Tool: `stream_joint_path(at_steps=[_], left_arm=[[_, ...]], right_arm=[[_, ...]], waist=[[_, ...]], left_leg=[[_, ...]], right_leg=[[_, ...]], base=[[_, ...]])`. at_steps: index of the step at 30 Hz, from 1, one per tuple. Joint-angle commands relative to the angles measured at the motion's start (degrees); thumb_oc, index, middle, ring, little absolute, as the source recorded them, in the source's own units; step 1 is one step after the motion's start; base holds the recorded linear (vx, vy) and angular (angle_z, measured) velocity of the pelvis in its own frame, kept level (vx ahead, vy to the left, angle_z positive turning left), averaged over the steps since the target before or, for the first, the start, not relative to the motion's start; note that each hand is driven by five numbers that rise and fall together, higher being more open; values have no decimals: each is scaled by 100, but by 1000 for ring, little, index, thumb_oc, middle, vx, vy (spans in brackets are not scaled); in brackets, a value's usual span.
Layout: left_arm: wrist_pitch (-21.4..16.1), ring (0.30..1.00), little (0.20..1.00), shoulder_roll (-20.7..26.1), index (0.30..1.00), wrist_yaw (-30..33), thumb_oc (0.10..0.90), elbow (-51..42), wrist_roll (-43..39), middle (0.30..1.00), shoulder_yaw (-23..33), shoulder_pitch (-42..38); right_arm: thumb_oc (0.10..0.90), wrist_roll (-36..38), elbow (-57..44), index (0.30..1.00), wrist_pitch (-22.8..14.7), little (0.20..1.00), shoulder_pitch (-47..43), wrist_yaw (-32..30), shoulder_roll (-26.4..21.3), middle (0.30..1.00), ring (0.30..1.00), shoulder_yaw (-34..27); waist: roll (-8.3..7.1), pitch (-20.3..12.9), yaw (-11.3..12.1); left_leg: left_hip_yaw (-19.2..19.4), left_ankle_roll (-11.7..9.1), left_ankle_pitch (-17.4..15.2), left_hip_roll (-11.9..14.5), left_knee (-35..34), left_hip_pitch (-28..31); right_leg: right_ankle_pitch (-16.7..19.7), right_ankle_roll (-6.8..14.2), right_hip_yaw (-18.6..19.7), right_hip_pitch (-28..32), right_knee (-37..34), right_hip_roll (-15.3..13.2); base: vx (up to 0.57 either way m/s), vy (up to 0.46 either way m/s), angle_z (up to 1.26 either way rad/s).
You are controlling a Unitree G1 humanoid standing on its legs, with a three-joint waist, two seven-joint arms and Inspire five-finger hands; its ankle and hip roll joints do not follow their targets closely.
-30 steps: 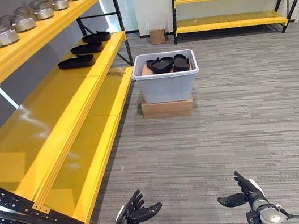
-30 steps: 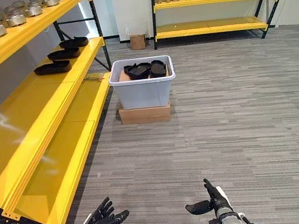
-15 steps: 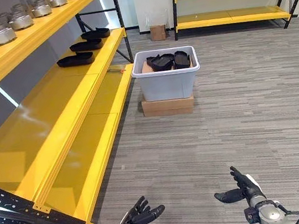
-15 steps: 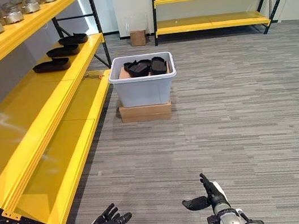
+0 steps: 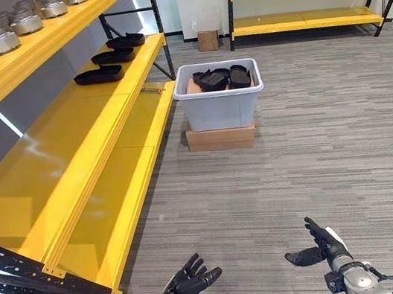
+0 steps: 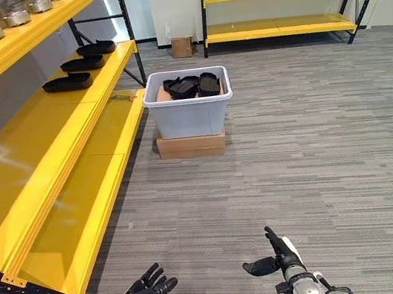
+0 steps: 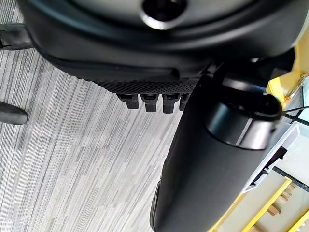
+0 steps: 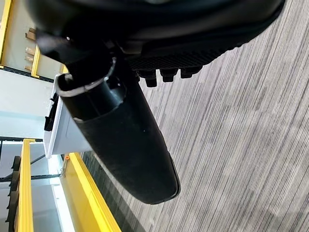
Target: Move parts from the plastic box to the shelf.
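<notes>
The right hand sits slightly higher in view than before, the left slightly lower, left hand (image 5: 184,291) and right hand (image 5: 323,248) empty with fingers spread, three parts (image 5: 99,75) on the shelf (image 5: 69,149), more parts (image 5: 221,79) waiting in the plastic box (image 5: 220,105) well ahead.

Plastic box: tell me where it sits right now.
The plastic box sits on a flat cardboard box on the floor, ahead at centre, just right of the yellow shelf.

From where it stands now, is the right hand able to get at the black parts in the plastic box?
Probably not yet. The right hand is open and empty, low and near the robot, while the black parts lie in the plastic box across a stretch of bare floor. Nothing blocks the way; the robot likely has to walk closer first.
</notes>
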Motion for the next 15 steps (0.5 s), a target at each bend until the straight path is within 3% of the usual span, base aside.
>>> stream_joint_path(at_steps=[1,3,9,10,12,13,15], left_arm=[[-260,1000,1000,342,1000,44,900,-217,-62,1000,119,-443],[-109,1000,1000,377,1000,-76,900,-127,44,1000,185,-432],[-107,1000,1000,386,1000,-161,900,-29,120,1000,173,-484],[-85,1000,1000,399,1000,-132,900,-43,107,1000,105,-554],[-99,1000,1000,416,1000,-80,900,-55,95,1000,53,-597],[-63,1000,1000,425,1000,-10,900,-84,35,1000,28,-614],[-43,1000,1000,418,1000,58,900,-80,40,1000,24,-598]], right_arm=[[900,196,-384,1000,-609,1000,-540,-124,-283,1000,1000,-332],[900,193,-382,1000,-542,1000,-535,10,-310,1000,1000,-387],[900,356,-285,1000,-474,1000,-547,18,-199,1000,1000,-417],[900,399,-302,1000,-472,1000,-574,-9,-184,1000,1000,-400],[900,409,-346,1000,-481,1000,-596,-42,-169,1000,1000,-376],[900,390,-378,1000,-519,1000,-611,-33,-161,1000,1000,-353],[900,364,-358,1000,-571,1000,-622,-30,-163,1000,1000,-362]], waist=[[-116,-95,86],[-115,-88,93],[-66,-33,55],[-50,36,25],[-10,116,20],[31,218,26],[36,294,8]], left_leg=[[-143,-261,-432,314,178,314],[-161,-228,-450,284,199,296],[-178,-22,-557,149,363,171],[-266,64,-668,55,375,194],[-287,148,-688,2,361,181],[-282,199,-724,-47,356,210],[-305,191,-765,-84,331,294]], right_leg=[[-49,451,93,-267,511,-504],[-43,475,109,-307,561,-540],[-270,451,215,-579,1368,-491],[-359,536,266,-772,2063,-486],[-197,583,240,-1156,2943,-563],[8,624,148,-1544,3714,-709],[168,660,77,-1764,3808,-771]], base=[[29,84,6],[37,143,5],[28,187,1],[42,207,2],[24,230,5],[30,185,3],[83,86,-1]])
